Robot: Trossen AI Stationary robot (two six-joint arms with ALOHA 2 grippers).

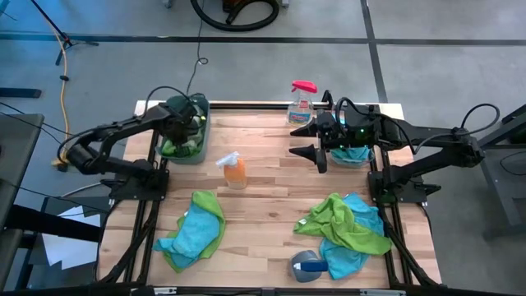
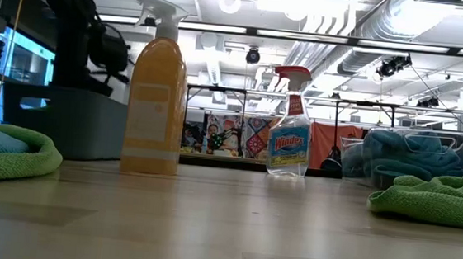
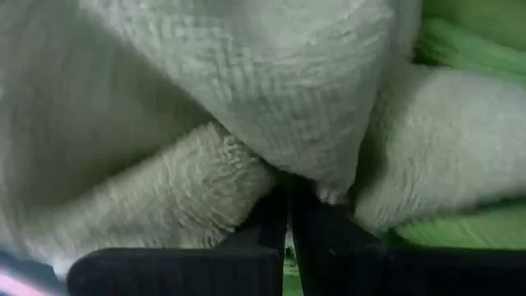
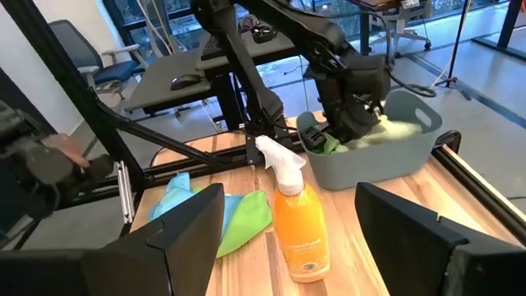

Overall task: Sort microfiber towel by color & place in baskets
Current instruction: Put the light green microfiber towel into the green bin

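Observation:
My left gripper [image 1: 187, 136] reaches down into the dark teal basket [image 1: 202, 141] at the far left and is shut on a pale green towel [image 3: 246, 99]. More green towel [image 1: 177, 148] lies in that basket. The right wrist view shows the same gripper [image 4: 362, 123] low inside the basket [image 4: 394, 160]. My right gripper [image 1: 296, 141] hangs open above the table, next to the clear basket [image 1: 353, 154] holding blue towels. Two mixed piles of blue and green towels [image 1: 196, 230] [image 1: 345, 230] lie on the near half of the table. My left gripper pinches a fold of the pale green towel [image 3: 325, 191] between its two shut fingers [image 3: 267, 218]. It comes from above, pointing steeply down into the teal basket. The towel bunches around the fingertips and lies on the green towels in the basket.
An orange spray bottle [image 1: 234, 170] stands mid-table between the baskets. A Windex bottle with a red trigger [image 1: 302, 103] stands at the far edge. A small grey-blue object [image 1: 308, 265] lies at the near edge by the right pile. Bare wood lies between the two piles.

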